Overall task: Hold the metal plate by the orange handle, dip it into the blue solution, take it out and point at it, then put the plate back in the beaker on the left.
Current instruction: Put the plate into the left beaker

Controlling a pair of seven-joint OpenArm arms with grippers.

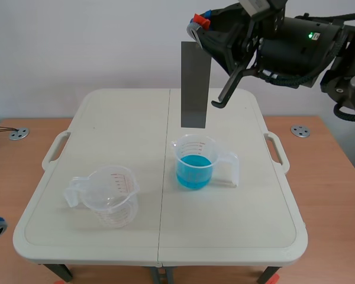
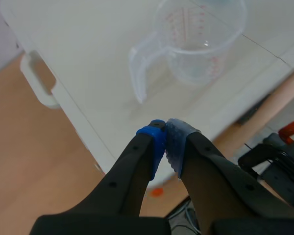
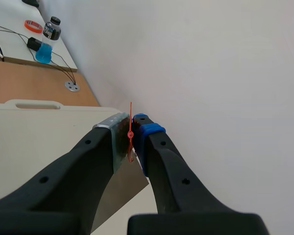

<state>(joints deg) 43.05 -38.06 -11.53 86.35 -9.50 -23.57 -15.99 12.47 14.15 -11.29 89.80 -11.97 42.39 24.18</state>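
The scene view shows the long grey metal plate [image 1: 195, 83], clamped in the right end effector [image 1: 197, 25], hanging over the clear blue-liquid beaker [image 1: 194, 161]; the left end effector [image 2: 165, 133] is closed, empty.

Grey plate [image 1: 195, 83] upright above blue-filled beaker [image 1: 194, 167]

2 clear beakers in scene view: empty beaker [image 1: 109, 201] lower left of centre, blue-solution beaker [image 1: 195, 168] mid-frame. 1 metal plate [image 1: 195, 83] upper centre, 1 white table [image 1: 106, 118], 2 round metal discs: left disc [image 1: 19, 134] at left edge, right disc [image 1: 300, 131] at right. 2 grippers, i.e. left gripper [image 2: 165, 131] & right gripper [image 3: 131, 128]; 1 bottle [image 3: 49, 39] far ahead of the latter.
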